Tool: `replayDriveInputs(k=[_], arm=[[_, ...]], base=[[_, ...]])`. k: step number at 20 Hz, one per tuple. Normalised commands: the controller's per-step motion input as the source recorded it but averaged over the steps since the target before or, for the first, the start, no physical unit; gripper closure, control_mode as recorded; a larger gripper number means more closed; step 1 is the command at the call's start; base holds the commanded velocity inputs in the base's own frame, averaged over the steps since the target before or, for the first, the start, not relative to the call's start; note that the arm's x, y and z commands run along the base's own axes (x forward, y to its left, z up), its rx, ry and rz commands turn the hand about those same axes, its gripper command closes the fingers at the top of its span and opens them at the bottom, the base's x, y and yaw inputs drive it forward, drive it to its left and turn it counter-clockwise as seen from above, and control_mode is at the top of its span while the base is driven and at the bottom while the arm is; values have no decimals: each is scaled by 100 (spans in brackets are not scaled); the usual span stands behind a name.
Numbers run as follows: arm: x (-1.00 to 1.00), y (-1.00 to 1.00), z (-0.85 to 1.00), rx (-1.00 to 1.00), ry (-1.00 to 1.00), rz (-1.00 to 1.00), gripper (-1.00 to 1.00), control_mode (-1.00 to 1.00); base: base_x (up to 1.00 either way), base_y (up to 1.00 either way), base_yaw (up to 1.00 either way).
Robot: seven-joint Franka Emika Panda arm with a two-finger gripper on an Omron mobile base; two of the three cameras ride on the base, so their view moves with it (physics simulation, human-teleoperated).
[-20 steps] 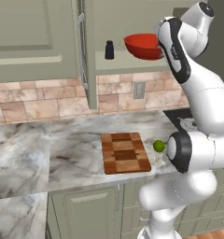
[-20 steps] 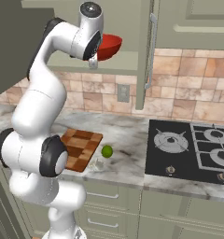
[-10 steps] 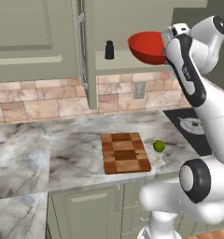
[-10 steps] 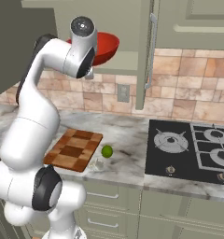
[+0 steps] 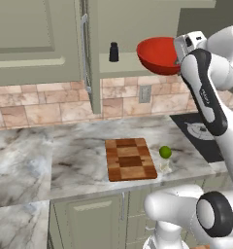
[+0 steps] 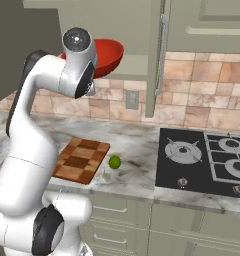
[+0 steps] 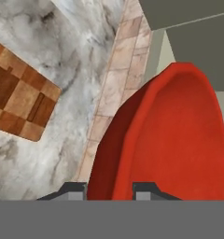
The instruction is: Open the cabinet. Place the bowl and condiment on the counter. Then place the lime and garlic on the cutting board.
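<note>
Bowl (image 5: 159,54) rim is pinched in my 2 fingers (image 7: 144,190), high above the counter (image 5: 74,155); I should lower it slowly, level.

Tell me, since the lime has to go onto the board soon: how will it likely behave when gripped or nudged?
The lime is small and round, resting on the smooth counter beside the cutting board, so a nudge would probably send it rolling. Its curved, glossy-looking skin may slip from two narrow fingers unless gripped across the middle. It looks firm, so it should hardly deform.
</note>
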Motion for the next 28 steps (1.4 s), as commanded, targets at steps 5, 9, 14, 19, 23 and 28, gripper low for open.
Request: replayDriveInputs(k=[5, 9, 14, 19, 23, 28], arm=[[-53, 0, 0, -5, 0, 0, 100, -100], [-52, 0, 0, -6, 2, 0, 100, -100], [-50, 0, -9, -6, 3, 0, 100, -100], [-31, 2, -20, 0, 4, 0, 100, -100], [-16, 5, -30, 3, 2, 0, 100, -100], [-20, 3, -31, 4, 1, 0, 100, -100]], base=[[0, 0, 0], [0, 0, 0], [0, 0, 0], [0, 0, 0], [0, 0, 0], [0, 0, 0]])
